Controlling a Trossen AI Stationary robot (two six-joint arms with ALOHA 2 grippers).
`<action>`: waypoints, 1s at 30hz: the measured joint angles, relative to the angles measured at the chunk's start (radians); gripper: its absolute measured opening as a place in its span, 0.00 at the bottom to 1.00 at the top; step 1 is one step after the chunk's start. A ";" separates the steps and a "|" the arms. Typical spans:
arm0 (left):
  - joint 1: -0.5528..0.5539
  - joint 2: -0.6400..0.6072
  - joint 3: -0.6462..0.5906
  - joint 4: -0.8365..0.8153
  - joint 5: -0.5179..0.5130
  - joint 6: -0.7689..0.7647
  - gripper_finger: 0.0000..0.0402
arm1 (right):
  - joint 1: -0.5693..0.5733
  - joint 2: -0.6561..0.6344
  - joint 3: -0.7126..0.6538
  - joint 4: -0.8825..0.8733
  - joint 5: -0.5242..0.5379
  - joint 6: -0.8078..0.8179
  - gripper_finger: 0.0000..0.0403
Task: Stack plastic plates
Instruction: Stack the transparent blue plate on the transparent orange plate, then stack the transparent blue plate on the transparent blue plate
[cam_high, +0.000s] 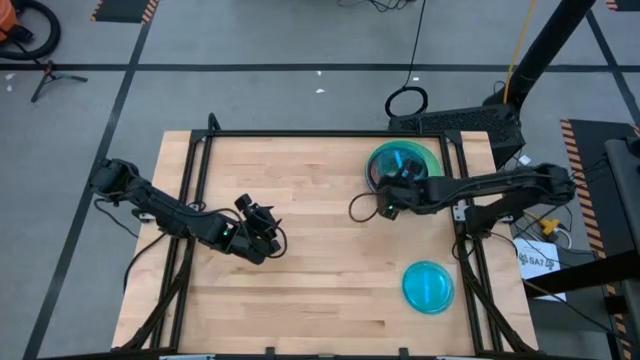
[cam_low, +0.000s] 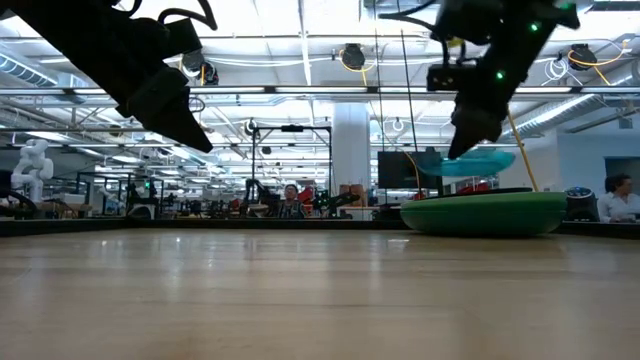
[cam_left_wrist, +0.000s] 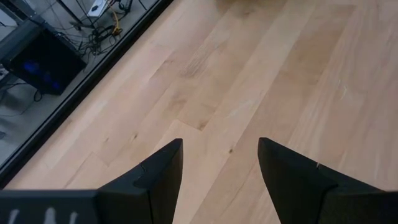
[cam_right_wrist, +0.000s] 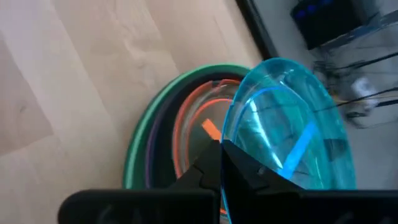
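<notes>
Looking down, high view: the right gripper (cam_high: 390, 203) sits over the near-left edge of the stack of plates (cam_high: 432, 157) at the far right of the table (cam_high: 300, 290). It is clamped on a cyan plate (cam_high: 400, 160) held above that stack. A second cyan plate (cam_high: 428, 287) lies alone near the right front edge, well apart from the stack.
Left arm, high view: the left gripper (cam_high: 268, 232) hangs over bare wood left of centre, holding nothing.
Table-level, low view: the held cyan plate (cam_low: 478, 162) is pinched at its rim by the right gripper (cam_low: 462, 148) and tilts, clear of the green stack (cam_low: 485, 213) below. People sit in the room behind.
Left wrist view: the left fingers (cam_left_wrist: 158, 171) stand wide apart with only bare wood between them.
Right wrist view: the right fingers (cam_right_wrist: 239, 171) are shut on the cyan plate's rim (cam_right_wrist: 227, 149). Under it the stack shows green (cam_right_wrist: 134, 155), purple, dark and orange rims (cam_right_wrist: 180, 127), nested.
Risk, as I judge it: the grip is a thin pinch on slick plastic at one edge, so the tilted plate could swivel or slip.
Risk on release: let go while tilted or off centre, it may land on the stack's rim and slide onto the table.
Remaining: the lone cyan plate is not yet stacked.
</notes>
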 joint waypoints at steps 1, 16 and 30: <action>0.000 0.000 0.000 0.000 0.000 0.000 0.53 | -0.012 -0.021 -0.031 0.040 -0.018 -0.006 0.00; 0.002 0.000 0.000 0.001 0.000 0.004 0.53 | -0.070 -0.065 -0.145 0.225 -0.122 -0.018 0.11; 0.002 0.000 0.000 0.001 -0.001 0.009 0.53 | -0.070 -0.074 -0.140 0.239 -0.262 0.157 0.26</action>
